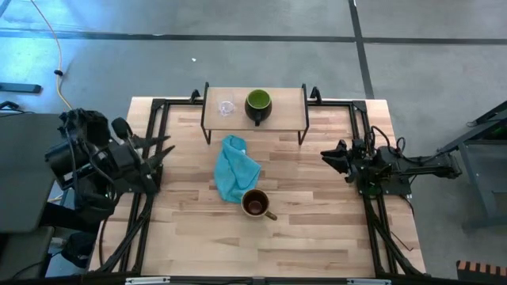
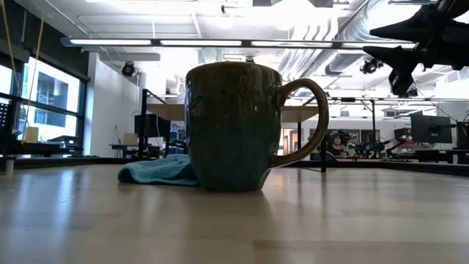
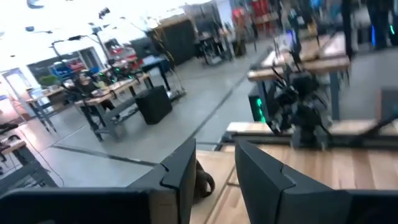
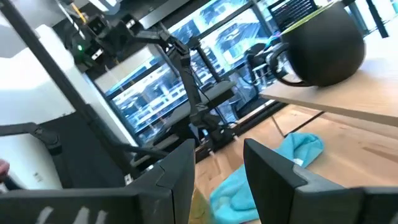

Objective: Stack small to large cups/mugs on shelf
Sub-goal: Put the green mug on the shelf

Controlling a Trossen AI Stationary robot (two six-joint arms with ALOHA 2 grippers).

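The olive-tan mug [image 1: 255, 204] stands upright on the tabletop [image 1: 317, 237] toward six o'clock of centre, its handle pointing to about four o'clock, brown inside showing from above; in the low view it fills the foreground [image 2: 234, 126]. Just beyond it, at its eleven o'clock and touching or nearly so, lies the crumpled teal-blue cloth [image 1: 234, 168]. At three o'clock, well apart from the mug, the right gripper [image 1: 331, 157] hangs above the table's edge with its jaws parted and nothing between them; its own camera looks past the fingers to the cloth [image 4: 273, 171] and the shelf. At nine o'clock the left gripper [image 1: 162, 148] is moving over the opposite edge, jaws standing apart with a narrow gap, also empty. At twelve o'clock the shelf [image 1: 289, 99] carries the dark mug with green inside [image 1: 258, 104] and, just beside it at its nine o'clock, the tiny clear glass cup [image 1: 227, 108], the two apart.

By the look of it, two of the three vessels are placed and the largest is yet to be fetched. The next move likely calls for an arm to reach in toward centre, clear the cloth, and close on the olive-tan mug's rim or handle without tipping it.
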